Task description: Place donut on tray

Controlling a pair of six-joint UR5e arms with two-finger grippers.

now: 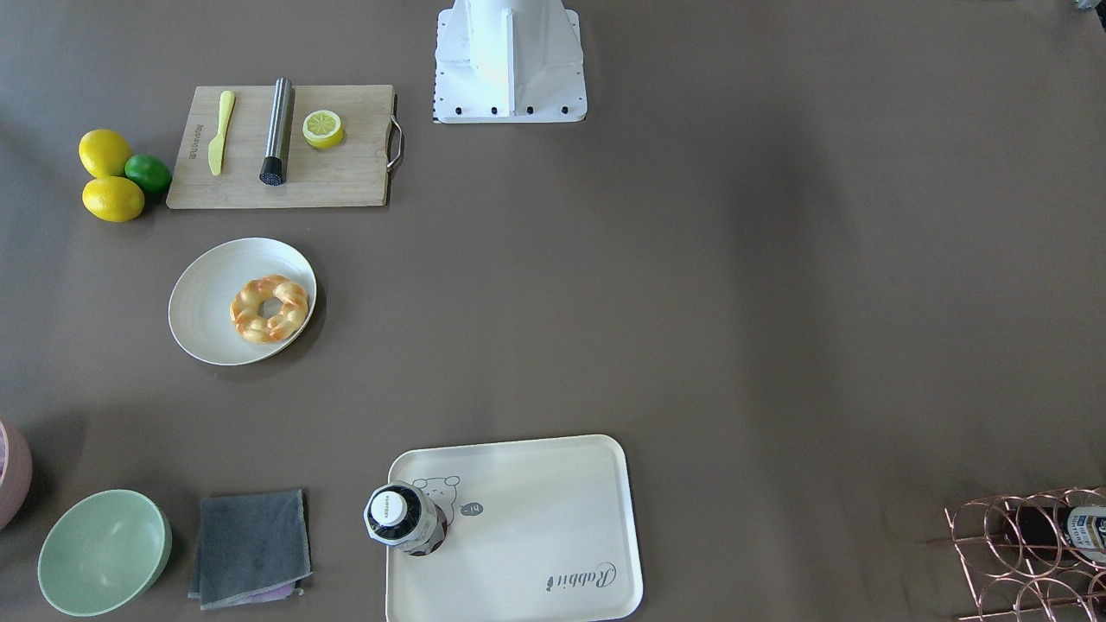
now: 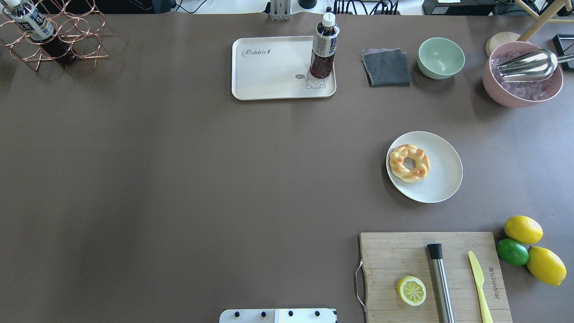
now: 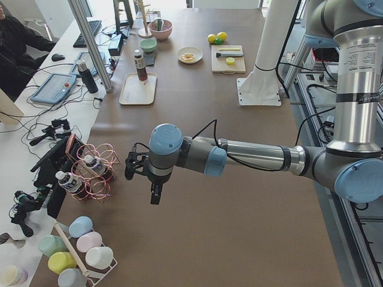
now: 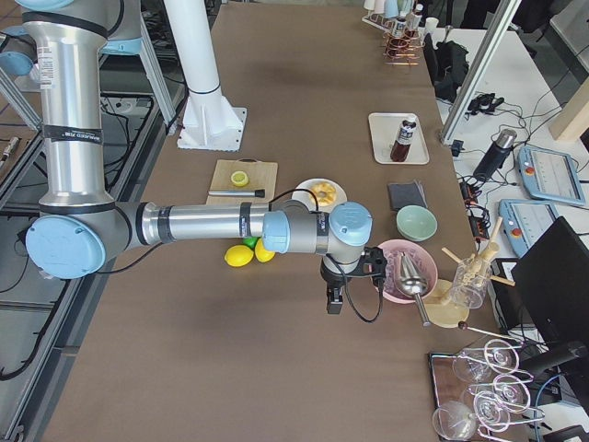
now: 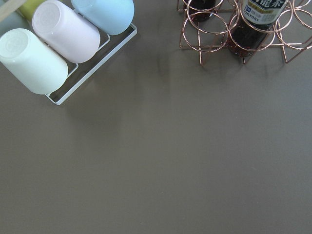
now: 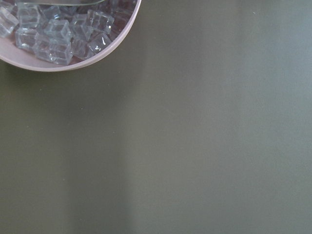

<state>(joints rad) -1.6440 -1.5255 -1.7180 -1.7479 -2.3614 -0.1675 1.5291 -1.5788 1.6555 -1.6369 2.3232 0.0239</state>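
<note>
Brown table [image 2: 179,179]: donut [image 2: 409,162] on plate [image 2: 444,179], centre right.
Left gripper [image 3: 155,196], right gripper [image 4: 333,302]: side views only; spread or pressed, cannot tell.

The left arm [image 3: 251,156] is coming straight down from up high. Then it is bending at a big blue elbow [image 3: 358,179] and reaching out flat over the counter [image 3: 239,233]. Its wrist [image 3: 166,140] is turning down at the end. The left gripper [image 3: 155,196] is pointing straight down and hanging in the air above the counter. I cannot tell if its fingers are apart or together.

The right arm [image 4: 202,224] is making the same shape at the other end. The right gripper [image 4: 333,299] is pointing down too, hanging just under its wrist [image 4: 350,223]. I cannot tell how its fingers are standing either.
</note>
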